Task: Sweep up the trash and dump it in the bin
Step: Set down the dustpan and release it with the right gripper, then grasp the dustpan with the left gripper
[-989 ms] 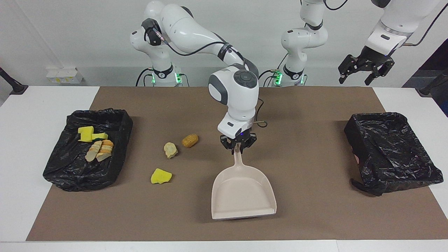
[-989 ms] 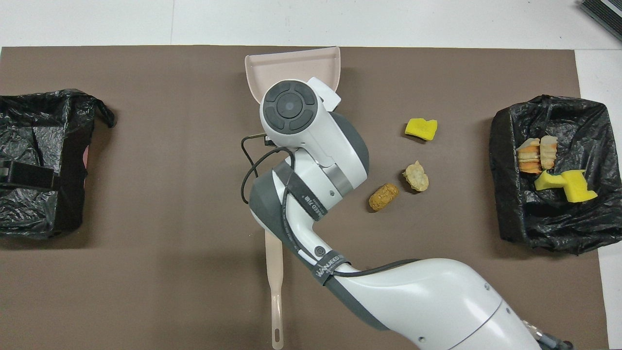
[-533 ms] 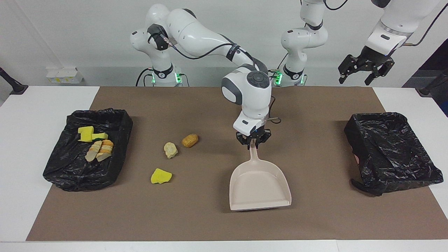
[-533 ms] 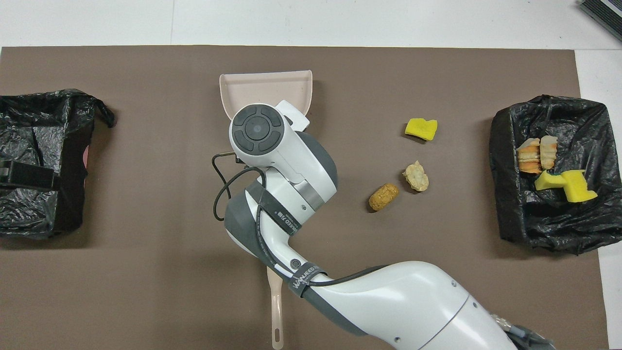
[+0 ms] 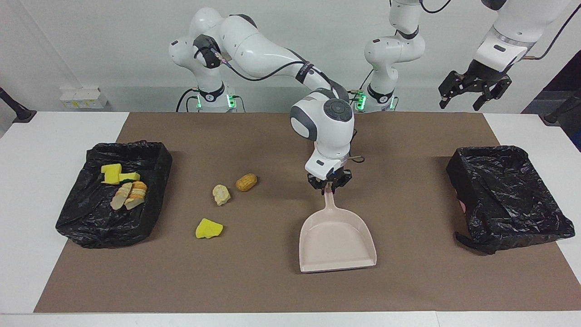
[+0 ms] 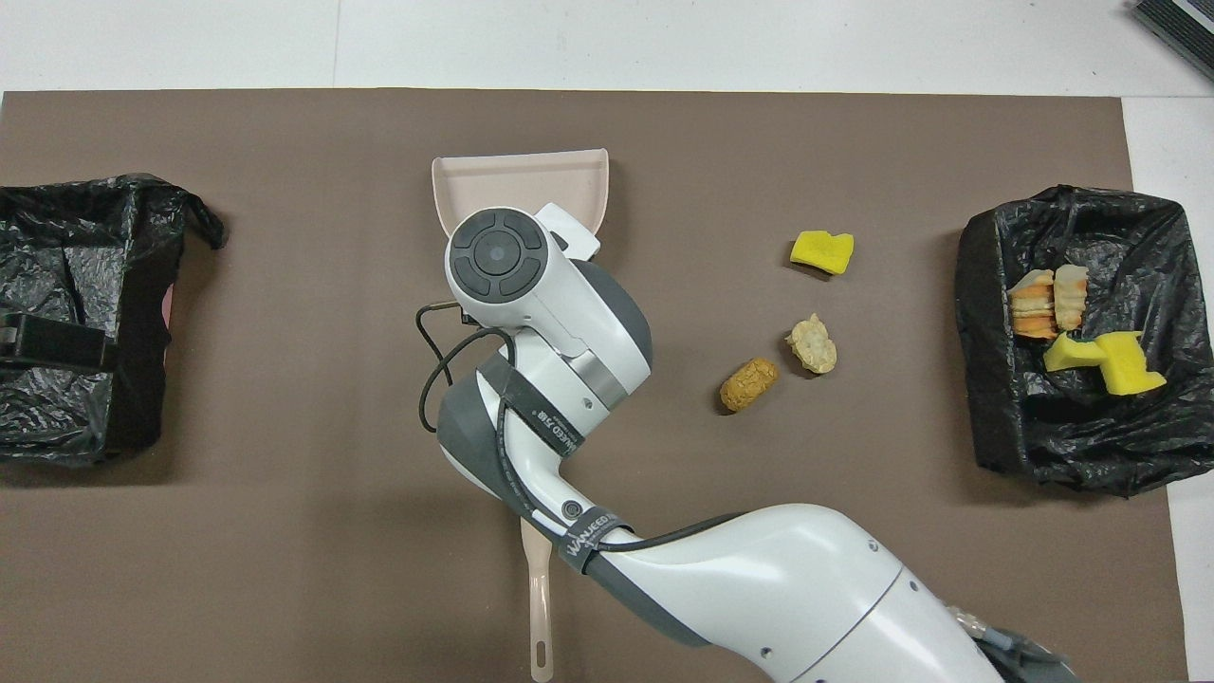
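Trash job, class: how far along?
Done: four scraps in the black-lined bin at the right arm's end. In hand: the right gripper is at the handle of the empty beige plastic dustpan. Left: yellow sponge piece, cream chunk and orange-brown lump on the mat. The left gripper waits, open.

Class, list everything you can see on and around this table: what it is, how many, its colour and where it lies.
Table: one, white.
Mat: one, brown, on the table.
Lined bins: two, black; filled bin at the right arm's end, empty bin at the left arm's end.
Sponge pieces: two, yellow, in the filled bin.
Bread-like chunks: two, cream, in the filled bin.
Sponge piece: one, yellow, on the mat.
Crumbly chunk: one, cream, on the mat.
Peanut-shaped lump: one, orange-brown, beside the crumbly chunk.
Dustpan: one, beige, mid-mat.
Loose handle: one, beige, partly under the right arm.
Right gripper: at the dustpan's handle.
Left gripper: open, raised, waiting.
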Motion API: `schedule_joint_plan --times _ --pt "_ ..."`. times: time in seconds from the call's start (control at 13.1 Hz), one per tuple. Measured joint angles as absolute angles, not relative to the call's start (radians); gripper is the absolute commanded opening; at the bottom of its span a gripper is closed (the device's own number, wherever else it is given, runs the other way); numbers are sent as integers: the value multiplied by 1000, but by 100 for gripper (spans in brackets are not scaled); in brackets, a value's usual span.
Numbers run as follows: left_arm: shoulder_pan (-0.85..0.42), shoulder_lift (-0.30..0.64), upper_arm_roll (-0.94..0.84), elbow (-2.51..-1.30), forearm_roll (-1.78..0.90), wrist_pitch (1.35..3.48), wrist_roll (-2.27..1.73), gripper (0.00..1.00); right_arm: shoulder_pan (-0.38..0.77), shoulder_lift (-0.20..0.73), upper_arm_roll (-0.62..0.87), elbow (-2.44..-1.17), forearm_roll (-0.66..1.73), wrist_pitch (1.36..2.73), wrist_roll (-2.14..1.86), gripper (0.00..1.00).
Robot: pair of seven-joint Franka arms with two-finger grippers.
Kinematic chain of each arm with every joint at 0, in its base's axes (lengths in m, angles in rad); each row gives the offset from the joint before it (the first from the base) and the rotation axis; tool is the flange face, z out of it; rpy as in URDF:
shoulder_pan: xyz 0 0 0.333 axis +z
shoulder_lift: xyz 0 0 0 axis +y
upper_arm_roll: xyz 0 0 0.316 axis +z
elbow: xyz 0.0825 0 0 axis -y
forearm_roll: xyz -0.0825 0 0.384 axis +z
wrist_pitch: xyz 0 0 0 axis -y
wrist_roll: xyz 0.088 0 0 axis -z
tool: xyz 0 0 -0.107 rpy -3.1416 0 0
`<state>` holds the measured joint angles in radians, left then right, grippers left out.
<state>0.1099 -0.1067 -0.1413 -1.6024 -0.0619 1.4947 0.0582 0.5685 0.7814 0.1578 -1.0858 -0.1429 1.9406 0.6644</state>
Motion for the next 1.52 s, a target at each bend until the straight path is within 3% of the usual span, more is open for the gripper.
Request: schedule_joint_plan --times 0.3,0.38,0.68,0.91,1.52 --pt "110 -107 -141 -1602 -62 1495 58 100 566 774 150 -1075 -143 1932 664 66" --pt "110 -107 -141 -1602 -62 1495 58 100 564 762 150 -1072 -143 1932 664 76" --pt "110 -107 -141 -1602 -62 1495 58 100 553 643 150 -1101 -103 1862 679 83" --pt "110 -107 -141 -1602 -62 1495 58 100 552 489 161 -1261 -60 1845 758 93" --pt "92 -107 -166 -1604 -62 1499 54 100 696 144 176 -1882 13 2008 851 93"
